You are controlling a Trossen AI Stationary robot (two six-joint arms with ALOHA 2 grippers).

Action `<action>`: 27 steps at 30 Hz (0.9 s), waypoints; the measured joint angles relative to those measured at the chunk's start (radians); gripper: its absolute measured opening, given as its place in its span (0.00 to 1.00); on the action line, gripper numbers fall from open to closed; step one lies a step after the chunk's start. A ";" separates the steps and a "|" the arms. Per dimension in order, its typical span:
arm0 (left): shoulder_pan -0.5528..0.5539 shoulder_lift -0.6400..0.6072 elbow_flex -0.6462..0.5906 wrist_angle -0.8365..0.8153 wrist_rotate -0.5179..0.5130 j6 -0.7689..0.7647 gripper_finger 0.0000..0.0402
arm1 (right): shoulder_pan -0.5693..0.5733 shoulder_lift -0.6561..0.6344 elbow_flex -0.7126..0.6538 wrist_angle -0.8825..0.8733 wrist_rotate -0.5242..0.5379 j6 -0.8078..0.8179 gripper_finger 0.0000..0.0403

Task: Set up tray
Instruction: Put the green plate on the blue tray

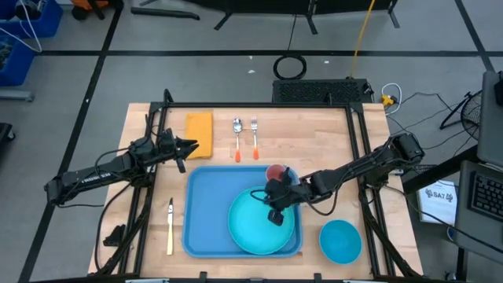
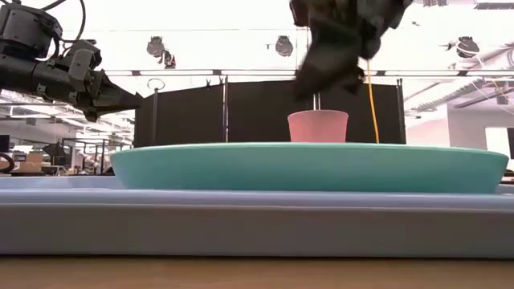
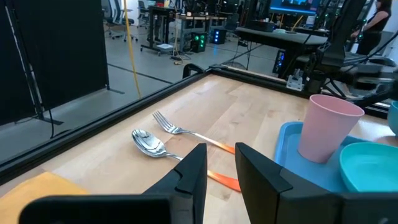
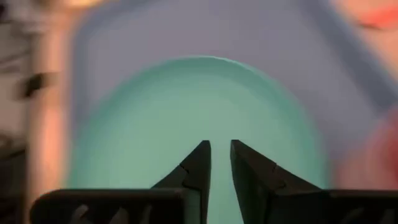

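Tray [image 1: 206, 211] sits mid-table carrying plate [image 1: 259, 224] and pink cup [image 1: 275, 171]. Right gripper [image 1: 273, 206] hovers over the plate, fingers slightly parted, empty, likely after release. Left gripper [image 1: 189, 145] waits beside a napkin [image 1: 200, 132], narrowly parted.

Grey floor [image 1: 196, 39] with dark tape lines. Black partition panels [image 2: 257, 108] behind table. Round ceiling lamps [image 2: 283, 46] overhead, bright white ceiling. Blue bins [image 1: 23, 35] at far left corner. Yellow cable [image 1: 363, 27] across floor. Workbenches with lit equipment [image 3: 205, 37] further back in room.
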 joint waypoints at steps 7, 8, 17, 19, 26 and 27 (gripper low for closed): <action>0.000 0.000 0.000 0.000 0.000 0.006 0.22 | 0.013 0.007 0.000 0.012 -0.083 -0.085 0.00; 0.000 0.000 0.000 0.000 0.000 0.005 0.22 | 0.013 0.013 0.000 -0.005 -0.085 -0.084 0.00; 0.000 0.000 0.000 -0.001 0.000 0.001 0.22 | 0.050 0.125 0.000 -0.143 -0.148 0.042 0.00; 0.000 0.000 0.000 0.000 0.000 0.001 0.22 | 0.062 0.140 0.000 -0.146 -0.170 0.070 0.00; 0.000 0.000 0.000 -0.001 0.000 0.000 0.22 | 0.083 0.134 0.000 -0.261 -0.168 0.156 0.00; 0.000 0.000 0.000 -0.002 0.000 0.000 0.22 | 0.086 0.134 0.000 -0.298 -0.168 0.171 0.00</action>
